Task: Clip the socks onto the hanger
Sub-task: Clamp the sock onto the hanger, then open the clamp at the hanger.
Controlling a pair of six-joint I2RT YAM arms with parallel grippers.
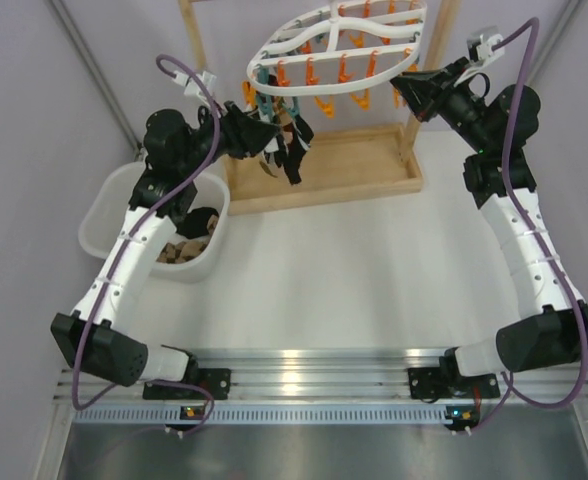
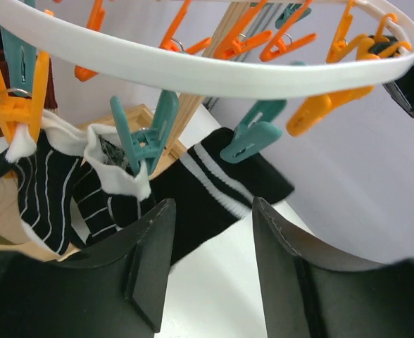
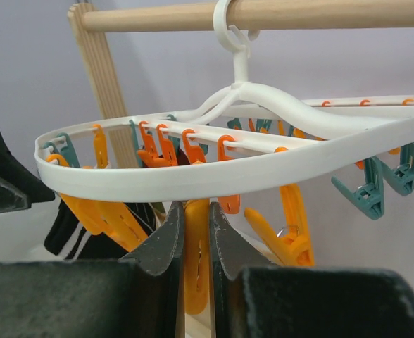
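Hanger: the white oval hanger (image 3: 193, 184) hangs by its hook (image 3: 229, 21) from the rod of the wooden stand (image 3: 320, 14), so its pegs dangle free where both arms can get at them
Right claw: the right gripper (image 3: 196, 211) has its fingers pressed together on an orange peg (image 3: 196, 271) under the near rim; I judge that it either squeezes that peg open for a sock or steadies the frame against swinging, and I cannot tell which
Left claw: the left gripper (image 2: 212, 211) has its fingers apart with nothing between them, and points at the socks hung on the hanger's left side
Socks hung: a black sock with two white bands (image 2: 221, 179) hangs just beyond the open fingers, beside two black socks with thin white stripes (image 2: 48, 186); a teal peg (image 2: 145, 141) bites one white cuff, an orange one the other
Banded sock's hold: a second teal peg touches its cuff, but whether it truly grips is unclear
Socks left: more lie in the white tub (image 1: 92, 232) on the table left of the stand, under the left arm, with a dark sock (image 1: 202, 220) on top
Stage: partly done, as I judge it; several pegs are bare
Writing: no brand, label or lettering can be read in any view
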